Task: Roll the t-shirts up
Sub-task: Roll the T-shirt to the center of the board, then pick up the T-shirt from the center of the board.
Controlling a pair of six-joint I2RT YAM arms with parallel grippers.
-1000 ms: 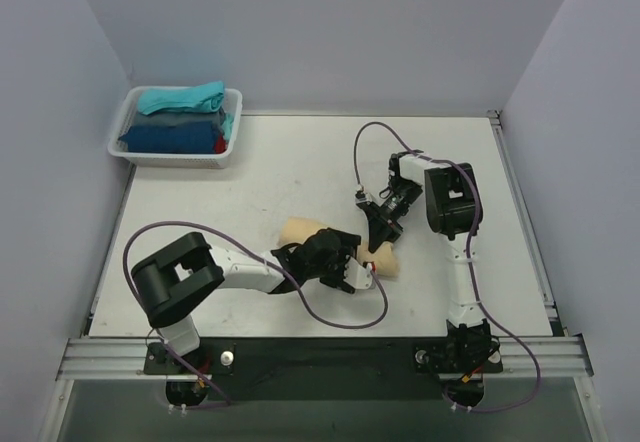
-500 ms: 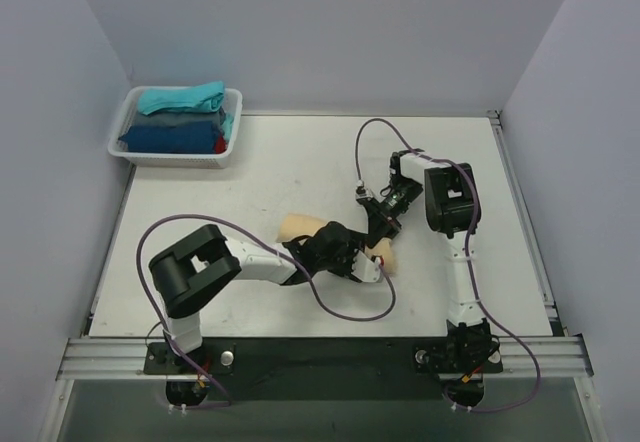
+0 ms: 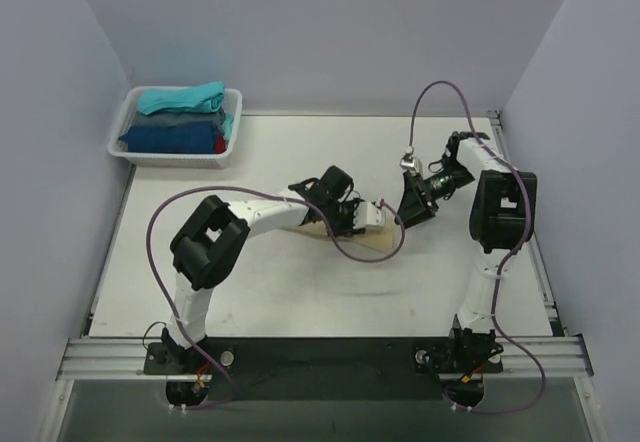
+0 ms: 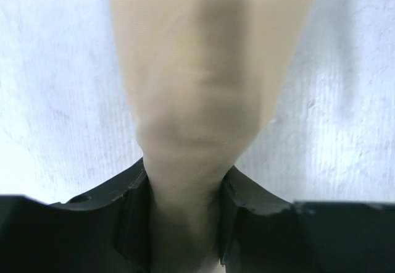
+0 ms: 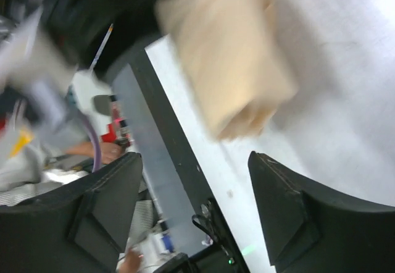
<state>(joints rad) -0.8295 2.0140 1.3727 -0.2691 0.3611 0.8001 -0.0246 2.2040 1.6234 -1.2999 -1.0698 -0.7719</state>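
A white surface [image 3: 250, 302] with faint grey scuffs stands in a plain booth — the back wall [image 3: 320, 32], left wall [image 3: 50, 192] and right wall [image 3: 595, 162] are all pale lavender. An aluminium rail [image 3: 100, 359] runs along its near edge, and the light is even and soft.

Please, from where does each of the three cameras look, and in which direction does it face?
Top external: above and behind the robot, facing down on the table; the left arm and right arm show whole.
Left wrist: on the left arm, facing along the left gripper, whose black fingers are shut on the tan t-shirt.
Right wrist: on the right arm, facing past the open right gripper toward the same t-shirt, blurred.
Shared: all three views show the tan t-shirt.
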